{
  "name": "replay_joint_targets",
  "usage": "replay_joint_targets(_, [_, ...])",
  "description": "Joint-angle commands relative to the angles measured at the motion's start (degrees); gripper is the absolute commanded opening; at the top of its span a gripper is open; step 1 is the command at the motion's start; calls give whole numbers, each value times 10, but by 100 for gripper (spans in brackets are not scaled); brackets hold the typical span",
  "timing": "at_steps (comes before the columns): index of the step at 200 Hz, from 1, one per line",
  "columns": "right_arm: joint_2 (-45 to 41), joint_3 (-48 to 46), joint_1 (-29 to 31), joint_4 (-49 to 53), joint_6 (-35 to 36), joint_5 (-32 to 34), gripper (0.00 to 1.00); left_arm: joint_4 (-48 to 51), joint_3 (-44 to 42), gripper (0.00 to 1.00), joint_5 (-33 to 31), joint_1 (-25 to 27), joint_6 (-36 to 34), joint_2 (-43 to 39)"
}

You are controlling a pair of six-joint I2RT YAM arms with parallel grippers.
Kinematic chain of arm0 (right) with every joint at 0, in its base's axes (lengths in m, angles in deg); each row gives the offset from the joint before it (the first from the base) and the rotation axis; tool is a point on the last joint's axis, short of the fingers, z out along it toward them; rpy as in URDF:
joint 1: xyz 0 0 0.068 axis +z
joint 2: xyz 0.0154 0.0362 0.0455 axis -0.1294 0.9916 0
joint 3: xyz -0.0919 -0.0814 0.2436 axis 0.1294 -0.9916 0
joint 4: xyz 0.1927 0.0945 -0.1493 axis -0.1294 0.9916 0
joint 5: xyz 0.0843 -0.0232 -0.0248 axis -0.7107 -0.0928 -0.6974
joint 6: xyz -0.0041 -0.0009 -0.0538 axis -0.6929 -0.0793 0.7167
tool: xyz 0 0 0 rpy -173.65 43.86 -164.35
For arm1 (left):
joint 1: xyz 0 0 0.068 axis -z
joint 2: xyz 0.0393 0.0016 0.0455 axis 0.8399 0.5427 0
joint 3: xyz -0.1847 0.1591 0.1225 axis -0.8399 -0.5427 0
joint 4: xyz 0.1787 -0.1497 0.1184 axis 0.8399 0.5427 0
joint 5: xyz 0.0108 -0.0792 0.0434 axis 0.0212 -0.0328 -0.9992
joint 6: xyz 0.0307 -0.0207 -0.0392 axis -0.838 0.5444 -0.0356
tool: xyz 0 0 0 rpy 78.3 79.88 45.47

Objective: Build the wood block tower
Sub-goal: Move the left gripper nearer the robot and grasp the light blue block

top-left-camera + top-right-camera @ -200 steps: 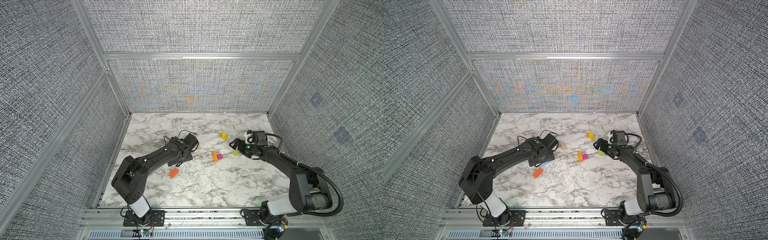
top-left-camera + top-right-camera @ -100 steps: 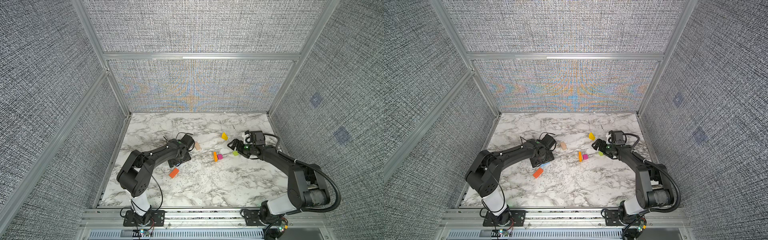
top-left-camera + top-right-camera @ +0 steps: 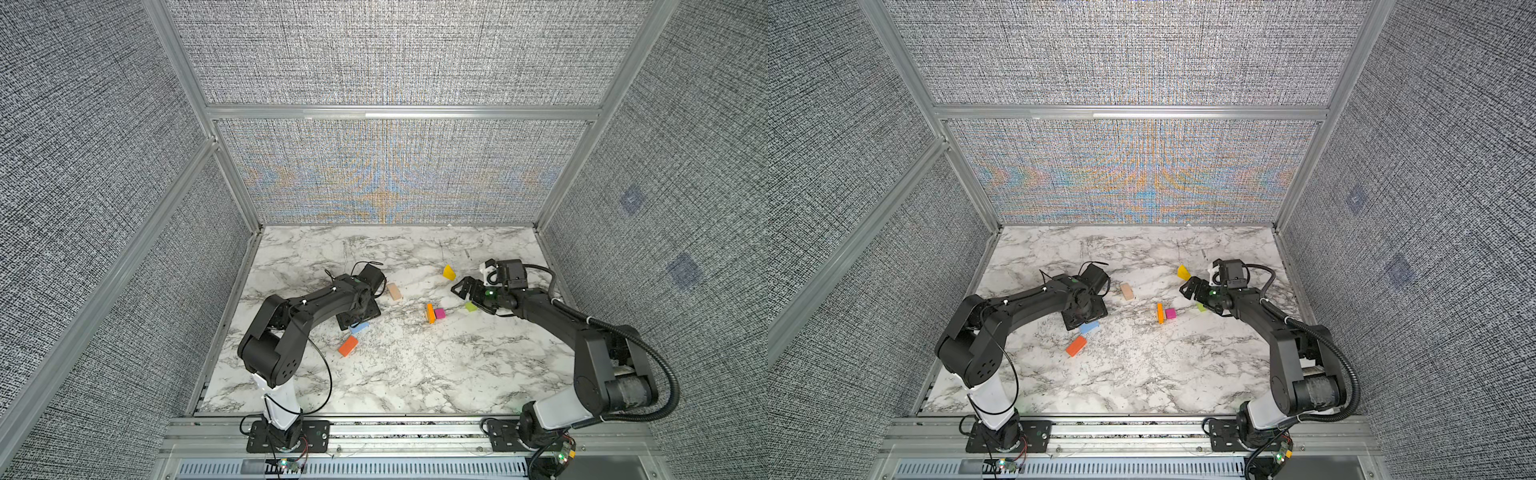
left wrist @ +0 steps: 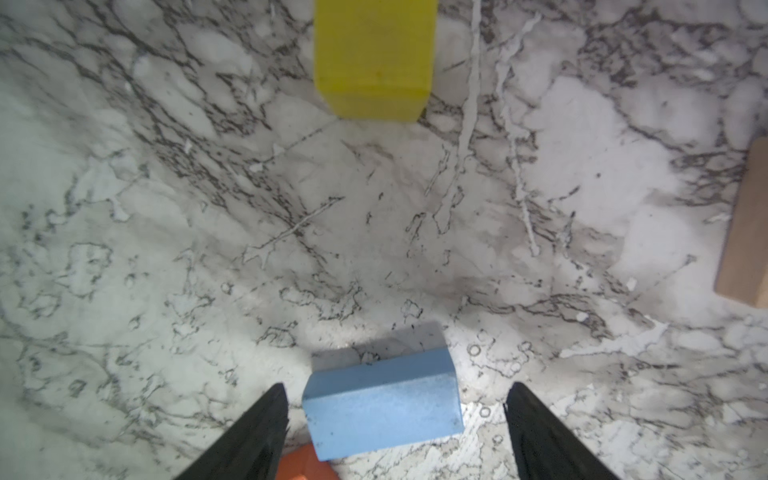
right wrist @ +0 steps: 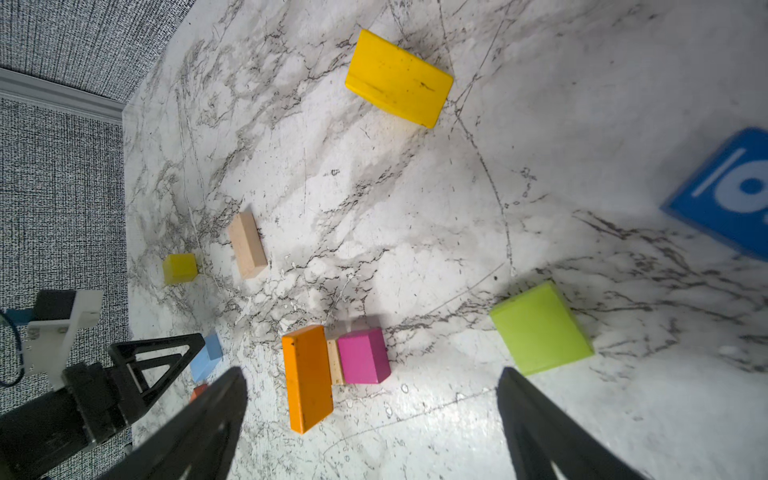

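Two robot arms work a marble bench point(image 3: 415, 374) where the wood blocks lie scattered and no tower yet stands. Toward the left edge, the left gripper point(image 4: 397, 388) is lowered over a light blue block point(image 4: 380, 409). Its jaws are parted to either side of the block, one finger just beside it and the other apart, with nothing clamped. The stance suggests a pick-up is the step in hand. An orange block point(image 3: 348, 345) lies just beside the blue one, toward the front edge. A yellow cube point(image 4: 374, 54) and a bare wood bar point(image 3: 395, 291) sit nearby.

Near the right edge, toward the far right corner, the right gripper point(image 5: 371, 373) hangs wide open and empty above the bench, apparently awaiting its turn. A lime green block point(image 5: 540, 328), a yellow wedge point(image 5: 399, 79) and a blue numbered block point(image 5: 727, 195) lie close at hand.

At mid-bench an orange bar point(image 5: 307, 378) stands on its long edge against a thin wood piece point(image 5: 334, 361) and a magenta cube point(image 5: 363, 355). The three touch in a row, which makes them the likeliest footing for the stack.
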Motion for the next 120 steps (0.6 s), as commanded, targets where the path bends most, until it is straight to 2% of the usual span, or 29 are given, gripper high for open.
replay_joint_targets(1, [-3,7,0,6,8,0,96,10,-1,81,-3,-1,-8,4])
replay_joint_targets(120, [-9,7,2,12,10,-1,96,-23,-22,61,23,1,10,12])
